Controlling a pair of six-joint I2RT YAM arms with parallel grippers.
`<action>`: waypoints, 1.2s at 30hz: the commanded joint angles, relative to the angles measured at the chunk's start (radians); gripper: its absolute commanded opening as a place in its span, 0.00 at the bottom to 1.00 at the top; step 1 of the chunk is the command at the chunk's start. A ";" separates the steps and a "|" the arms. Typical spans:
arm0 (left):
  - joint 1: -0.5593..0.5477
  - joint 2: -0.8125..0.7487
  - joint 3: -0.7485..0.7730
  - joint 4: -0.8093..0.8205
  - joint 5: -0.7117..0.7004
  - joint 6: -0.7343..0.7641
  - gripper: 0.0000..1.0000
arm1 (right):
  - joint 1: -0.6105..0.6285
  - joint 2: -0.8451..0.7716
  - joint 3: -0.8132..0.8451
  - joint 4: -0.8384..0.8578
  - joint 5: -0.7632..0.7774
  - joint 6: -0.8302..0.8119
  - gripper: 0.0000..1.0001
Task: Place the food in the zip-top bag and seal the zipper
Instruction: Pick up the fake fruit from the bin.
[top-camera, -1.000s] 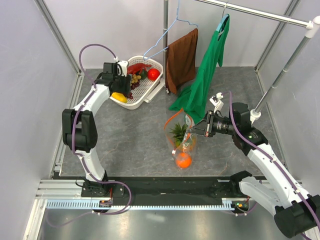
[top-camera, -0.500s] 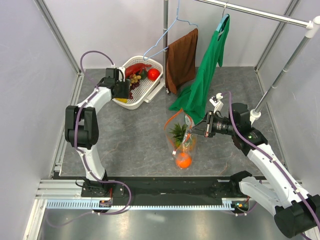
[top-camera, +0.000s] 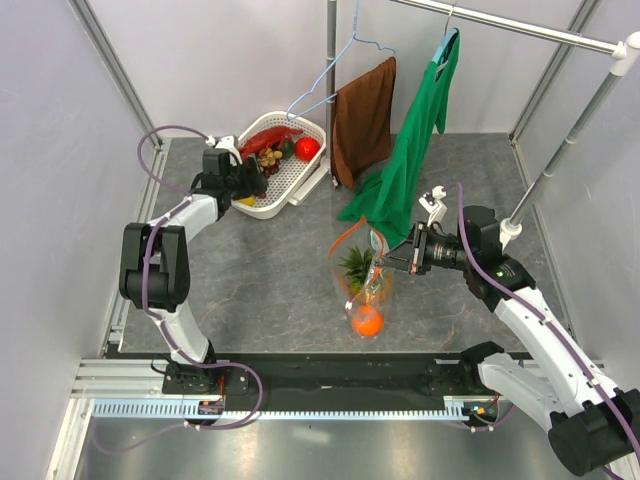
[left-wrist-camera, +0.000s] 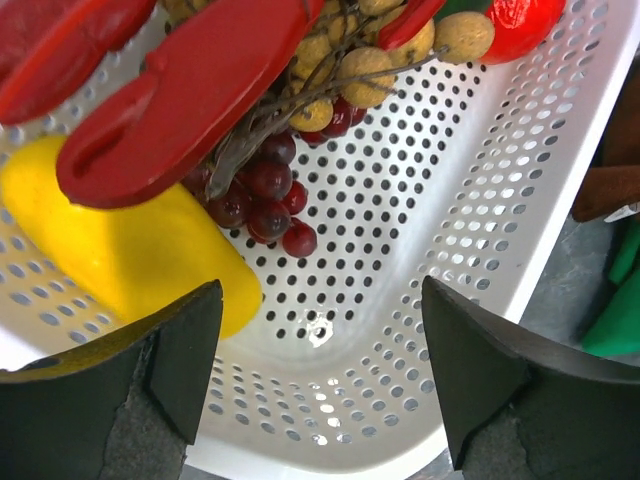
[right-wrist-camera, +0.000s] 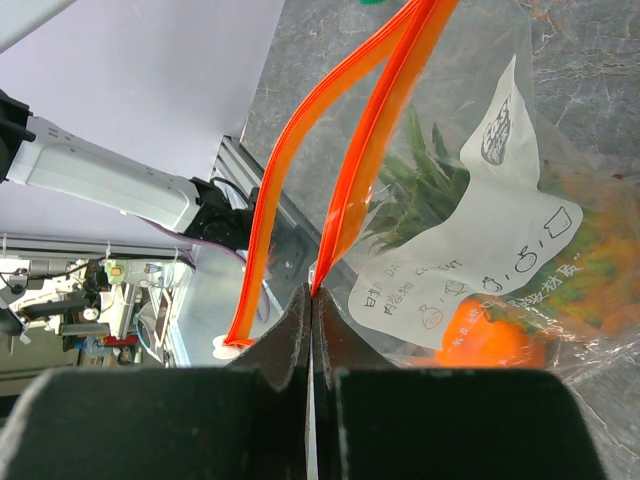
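Right now the zip-top bag (top-camera: 346, 288) is lying on the grey table (top-camera: 260, 280) at the centre of the top view, its mouth standing open, with the orange ball (top-camera: 367, 320) and the pineapple (top-camera: 356, 264) sitting inside it. We are pinching its zipper (right-wrist-camera: 350, 150) with our right gripper (right-wrist-camera: 310, 300), fingers pressed together where the two red-orange strips meet. At the upper left, our left gripper (left-wrist-camera: 322, 320) is hovering with jaws spread wide over the white basket (left-wrist-camera: 520, 180). There the yellow fruit (left-wrist-camera: 140, 250) is lying just beside one finger, next to dark red grapes (left-wrist-camera: 262, 195), a tan grape bunch (left-wrist-camera: 340, 75) and a red pepper (left-wrist-camera: 190, 90). A green cloth (top-camera: 410, 160) is hanging at the upper right.
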 joint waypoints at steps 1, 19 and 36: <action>0.016 -0.028 -0.036 0.146 -0.021 -0.160 0.87 | -0.002 -0.004 0.003 0.022 0.005 -0.017 0.00; 0.133 0.046 0.045 0.271 0.169 -0.157 0.69 | -0.002 0.006 0.000 0.024 0.004 -0.023 0.00; 0.133 0.094 0.076 0.320 0.263 -0.220 0.45 | -0.002 0.011 0.002 0.024 0.005 -0.026 0.00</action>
